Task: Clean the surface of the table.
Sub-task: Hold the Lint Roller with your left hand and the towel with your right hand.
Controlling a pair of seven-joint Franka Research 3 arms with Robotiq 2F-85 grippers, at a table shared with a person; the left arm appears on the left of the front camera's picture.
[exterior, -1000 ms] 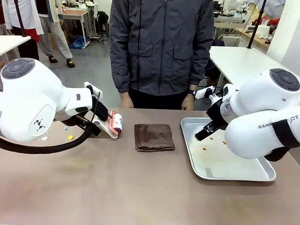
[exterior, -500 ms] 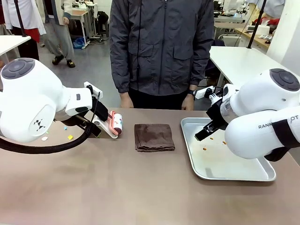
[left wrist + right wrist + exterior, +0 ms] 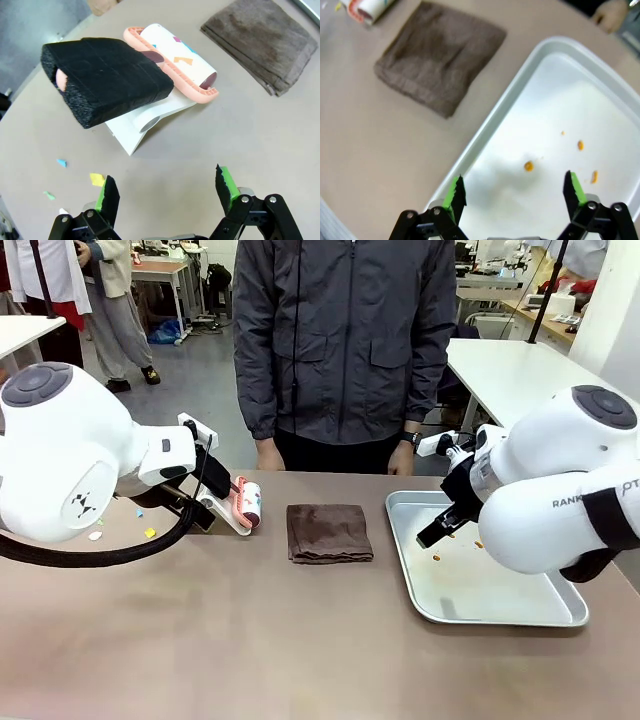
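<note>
Counter: the taupe counter (image 3: 250, 640) fills the front view's lower half.
Left tool: the left tool (image 3: 166, 184) hangs low over the counter, jaws spread and holding nothing, with paper scraps (image 3: 97, 179) at its 9 o'clock.
Right tool: the right tool (image 3: 514, 186) is likewise spread and empty, above the metal tray (image 3: 485, 125) at the counter's 3 o'clock.
Risk, roller: the lint roller (image 3: 172, 60) rests on a white stand (image 3: 131, 134) at the left tool's 3 o'clock. An off-centre pinch on its foam-wrapped handle (image 3: 107, 80) could twist it or tip the stand.
Risk, scraps: a passing arm might sweep them off the 9 o'clock edge.
Risk, tray: a knock on the rim could spill the orange crumbs (image 3: 528, 166).
Cloth: a folded brown cloth (image 3: 329, 531) lies between the roller and the tray.
Hidden: the left arm covers part of the counter, but about four scraps show beside it. The right arm hides part of the tray. The right wrist view is blurred.
</note>
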